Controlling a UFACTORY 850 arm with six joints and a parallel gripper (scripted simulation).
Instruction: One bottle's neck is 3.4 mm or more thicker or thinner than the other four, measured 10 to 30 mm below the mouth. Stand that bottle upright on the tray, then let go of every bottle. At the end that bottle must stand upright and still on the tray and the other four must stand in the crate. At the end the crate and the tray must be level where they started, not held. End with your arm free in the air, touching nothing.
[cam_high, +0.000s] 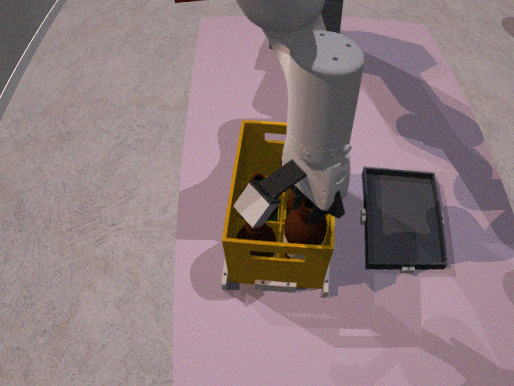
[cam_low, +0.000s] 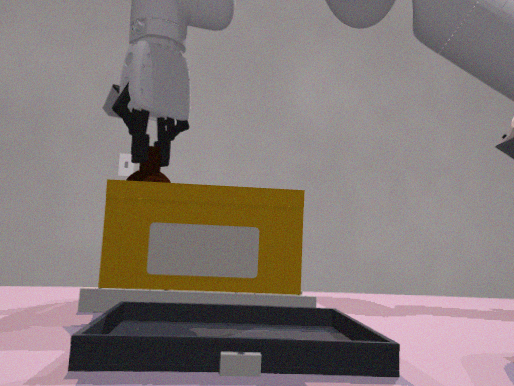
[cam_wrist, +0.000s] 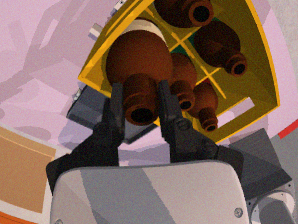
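My gripper (cam_low: 152, 157) (cam_wrist: 140, 93) is shut on the neck of a brown bottle (cam_high: 305, 229) (cam_low: 149, 176) (cam_wrist: 137, 56). This bottle hangs about upright, its shoulder above the rim of the yellow crate (cam_high: 239, 265) (cam_low: 200, 205) (cam_wrist: 260, 75); its lower part is still inside the crate's outline. The other four brown bottles stand in the crate: in the wrist view one (cam_wrist: 172, 11) is at the top, one (cam_wrist: 216, 42) at the right, and two smaller-looking ones (cam_wrist: 183, 75) (cam_wrist: 204, 100) nearer the fingers. The dark tray (cam_high: 366, 240) (cam_low: 150, 355) is empty. Neck differences cannot be told.
The tray lies to the right of the crate in the top view, with a gap between them. Small light brackets (cam_high: 275, 285) (cam_low: 240, 363) sit against the crate and the tray. Crate walls and yellow dividers (cam_wrist: 182, 42) surround the bottles.
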